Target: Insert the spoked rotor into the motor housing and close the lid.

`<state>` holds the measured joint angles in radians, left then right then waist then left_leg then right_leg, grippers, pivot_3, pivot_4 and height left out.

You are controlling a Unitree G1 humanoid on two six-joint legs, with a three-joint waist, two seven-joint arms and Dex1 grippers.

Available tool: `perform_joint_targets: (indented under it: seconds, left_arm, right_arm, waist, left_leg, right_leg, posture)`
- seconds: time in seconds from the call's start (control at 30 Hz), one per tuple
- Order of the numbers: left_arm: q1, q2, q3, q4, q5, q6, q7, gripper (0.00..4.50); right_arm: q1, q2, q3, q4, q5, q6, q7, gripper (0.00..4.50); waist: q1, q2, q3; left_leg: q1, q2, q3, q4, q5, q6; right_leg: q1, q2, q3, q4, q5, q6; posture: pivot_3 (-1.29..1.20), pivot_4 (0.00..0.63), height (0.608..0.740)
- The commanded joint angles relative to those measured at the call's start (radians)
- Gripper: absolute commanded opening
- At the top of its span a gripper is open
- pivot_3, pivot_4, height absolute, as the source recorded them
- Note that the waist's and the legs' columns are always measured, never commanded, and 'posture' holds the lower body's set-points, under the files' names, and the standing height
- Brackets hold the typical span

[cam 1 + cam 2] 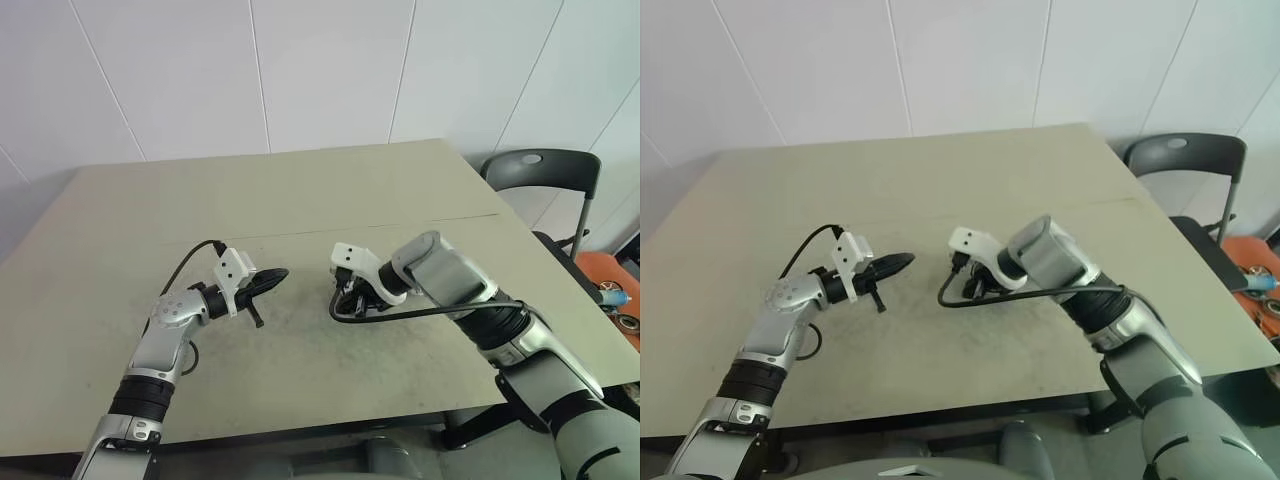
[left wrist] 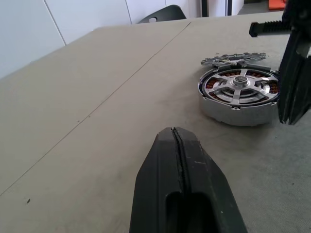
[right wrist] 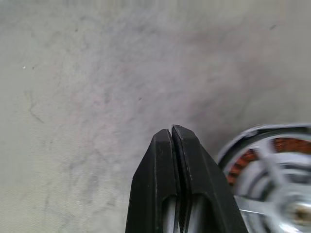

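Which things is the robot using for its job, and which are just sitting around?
For the job:
- motor housing with copper windings
- spoked rotor, sitting in the housing
- lid, lying behind the housing
- left gripper and right gripper, both shut and empty

Just there:
- table
- grey chair beside the table

Left arm reaches forward, its gripper (image 1: 272, 279) near level, pointing inward toward the right arm, fingers pressed together, nothing held. Right arm bends in from the right; wrist pitched steeply down, right gripper (image 3: 171, 133) aimed downward, fingers shut, empty. Grippers near, apart.
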<state>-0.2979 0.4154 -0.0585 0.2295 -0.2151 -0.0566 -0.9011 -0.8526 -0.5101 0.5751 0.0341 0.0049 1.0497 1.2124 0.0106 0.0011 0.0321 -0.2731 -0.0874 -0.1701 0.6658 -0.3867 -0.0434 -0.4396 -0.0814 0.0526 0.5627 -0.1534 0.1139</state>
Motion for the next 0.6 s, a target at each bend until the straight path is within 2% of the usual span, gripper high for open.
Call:
perform_joint_targets:
  seconds: [0.03, 0.13, 0.3, 0.6]
  left_arm:
    - [-0.015, 0.007, 0.015, -0.011, -0.002, -0.016, 0.007, 0.0]
    - [-0.018, 0.006, 0.011, -0.016, -0.005, -0.011, 0.003, 0.0]
    - [-0.014, 0.011, 0.016, -0.02, -0.012, -0.011, -0.006, 0.0]
    - [-0.005, 0.024, 0.023, -0.028, -0.023, -0.009, -0.019, 0.0]
  right_arm:
    - [-0.04, -0.052, -0.023, -0.025, 0.01, -0.068, 0.009, 0.04]
    - [-0.018, -0.12, 0.004, -0.079, 0.0, -0.13, 0.031, 0.6]
    - [0.009, -0.177, 0.035, -0.126, -0.026, -0.17, 0.022, 2.27]
    - [0.064, -0.2, 0.075, -0.106, -0.089, -0.241, -0.015, 2.27]
  waist:
    - [0.0, 0.0, 0.0]
    - [0.003, 0.0, 0.0]
    - [-0.001, 0.0, 0.0]
    - [0.001, 0.0, 0.0]
  left_leg:
    - [0.0, 0.0, 0.0, 0.0, 0.0, 0.0]
    - [-0.001, 0.0, 0.0, 0.0, 0.0, 0.0]
    - [-0.001, 0.0, 0.0, 0.0, 0.0, 0.0]
    - [-0.001, 0.0, 0.0, 0.0, 0.0, 0.0]
  right_leg:
    - [0.0, 0.0, 0.0, 0.0, 0.0, 0.0]
    - [0.0, 0.0, 0.0, 0.0, 0.0, 0.0]
    - [0.0, 0.0, 0.0, -0.001, 0.0, 0.0]
    - [0.0, 0.0, 0.0, -0.001, 0.0, 0.0]
  posture:
    - [0.0, 0.0, 0.74]
    - [0.0, 0.0, 0.74]
    - [0.0, 0.0, 0.74]
    - [0.0, 0.0, 0.74]
